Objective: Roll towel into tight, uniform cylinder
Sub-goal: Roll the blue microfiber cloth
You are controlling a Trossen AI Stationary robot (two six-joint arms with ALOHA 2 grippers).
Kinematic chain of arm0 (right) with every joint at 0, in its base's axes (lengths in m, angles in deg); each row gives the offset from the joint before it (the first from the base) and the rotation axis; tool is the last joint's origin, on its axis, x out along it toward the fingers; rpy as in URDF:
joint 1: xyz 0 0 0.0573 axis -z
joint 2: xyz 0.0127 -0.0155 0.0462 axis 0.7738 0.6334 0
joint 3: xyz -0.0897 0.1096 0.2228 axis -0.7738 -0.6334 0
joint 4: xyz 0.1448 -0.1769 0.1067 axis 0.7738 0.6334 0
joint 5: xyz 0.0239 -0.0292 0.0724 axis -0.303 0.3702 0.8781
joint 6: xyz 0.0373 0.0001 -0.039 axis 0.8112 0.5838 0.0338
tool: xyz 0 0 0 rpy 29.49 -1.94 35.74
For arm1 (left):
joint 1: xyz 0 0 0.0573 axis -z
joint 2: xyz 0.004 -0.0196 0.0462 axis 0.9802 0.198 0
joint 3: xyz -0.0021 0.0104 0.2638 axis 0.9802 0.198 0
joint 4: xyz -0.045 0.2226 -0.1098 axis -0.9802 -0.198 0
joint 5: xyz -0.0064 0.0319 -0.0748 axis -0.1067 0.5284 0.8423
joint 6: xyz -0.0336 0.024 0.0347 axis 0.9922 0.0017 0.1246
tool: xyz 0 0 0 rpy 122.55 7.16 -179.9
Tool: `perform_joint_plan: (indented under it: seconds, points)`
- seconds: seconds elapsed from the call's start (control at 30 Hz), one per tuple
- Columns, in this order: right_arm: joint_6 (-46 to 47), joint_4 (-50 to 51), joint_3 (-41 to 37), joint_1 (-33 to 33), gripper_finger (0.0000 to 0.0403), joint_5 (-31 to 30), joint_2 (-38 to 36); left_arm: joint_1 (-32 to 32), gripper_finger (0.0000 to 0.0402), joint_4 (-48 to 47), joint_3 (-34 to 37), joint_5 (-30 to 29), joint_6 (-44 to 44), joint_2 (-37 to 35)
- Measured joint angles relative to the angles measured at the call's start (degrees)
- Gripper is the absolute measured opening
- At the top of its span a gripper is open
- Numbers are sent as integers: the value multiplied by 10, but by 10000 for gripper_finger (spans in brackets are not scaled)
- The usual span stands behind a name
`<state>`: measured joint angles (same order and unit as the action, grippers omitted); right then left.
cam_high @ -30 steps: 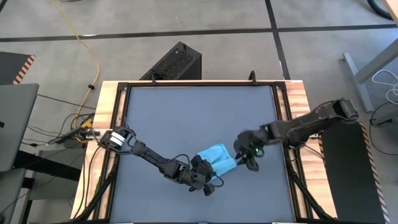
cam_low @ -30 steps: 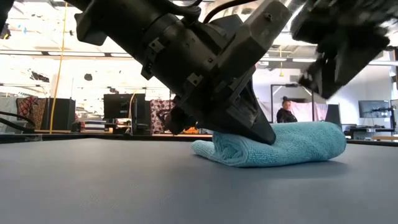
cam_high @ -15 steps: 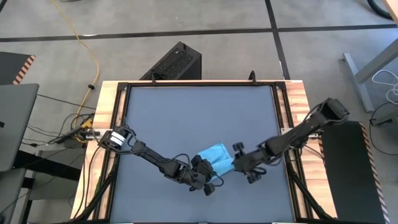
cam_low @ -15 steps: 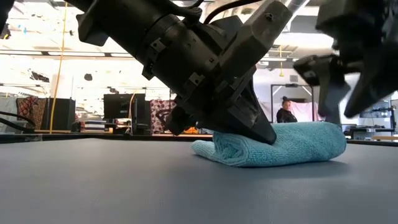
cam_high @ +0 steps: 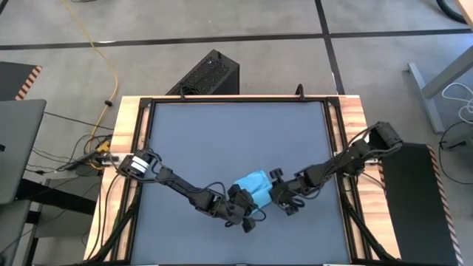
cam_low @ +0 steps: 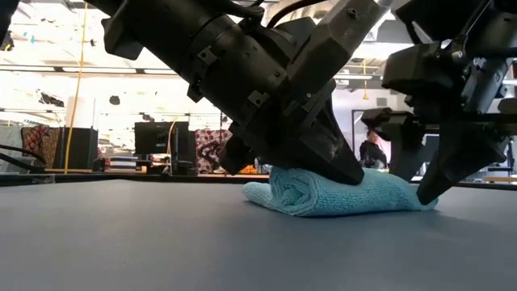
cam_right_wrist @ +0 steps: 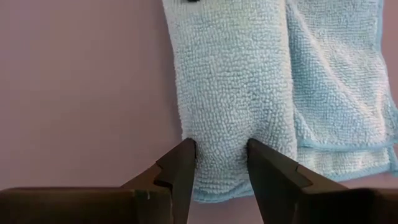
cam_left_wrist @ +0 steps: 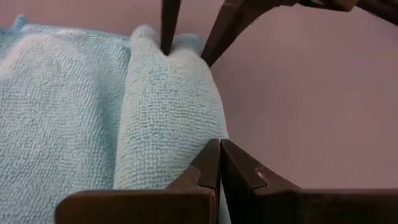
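Observation:
The light-blue towel (cam_high: 255, 182) lies near the middle of the table. Part of it is rolled into a stubby tube (cam_right_wrist: 233, 81), with a flat flap (cam_right_wrist: 336, 81) lying on the table beside it. My left gripper (cam_high: 249, 201) is shut at the roll's left end (cam_left_wrist: 168, 112). My right gripper (cam_high: 272, 191) is at the roll's right end, its fingers part open around the cloth. In the low view the towel (cam_low: 323, 198) rests on the table under both grippers. My left gripper presses its shut fingertips (cam_left_wrist: 219, 158) down on top of the roll near its left end (cam_low: 343, 179), slanting down from the table's left. The roll lies on the table under them. My right gripper has the roll's right end (cam_right_wrist: 221, 140) between its two fingers (cam_right_wrist: 183, 163), which come level from the table's right and point along the roll. The cloth bulges between the fingertips (cam_left_wrist: 186, 46). The roll stays on the table.
The dark grey tabletop (cam_high: 222, 133) stretches free behind the towel. A black frame and wooden rails (cam_high: 133, 118) edge it. A person (cam_low: 371, 149) stands far off in the room behind.
My right gripper has come down and toward the table's left, from above the towel's right side to the roll's right end, where its fingers are now part open around the cloth. The towel's right end has been pushed in a little and sits lower.

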<state>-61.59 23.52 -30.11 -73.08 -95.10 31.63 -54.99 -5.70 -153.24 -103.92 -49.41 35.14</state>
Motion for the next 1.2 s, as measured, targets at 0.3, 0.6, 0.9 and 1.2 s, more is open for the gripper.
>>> perform_joint_plan:
  seconds: [0.3, 0.6, 0.9, 1.2]
  points:
    - [5, 6, 1, 31, 94, 77, 17, 10, 0, 2, 0, -37, -30, -19]
    - [95, 30, -2, 71, 24, 193, -20, 5, 0, -67, 1, -80, 27, -19]
    - [211, 45, -2, 130, 28, 334, -24, -4, 0, -69, 1, -58, 39, -19]
    - [321, 62, -2, 200, 27, 391, -24, -11, 0, -107, 1, -17, 67, -19]
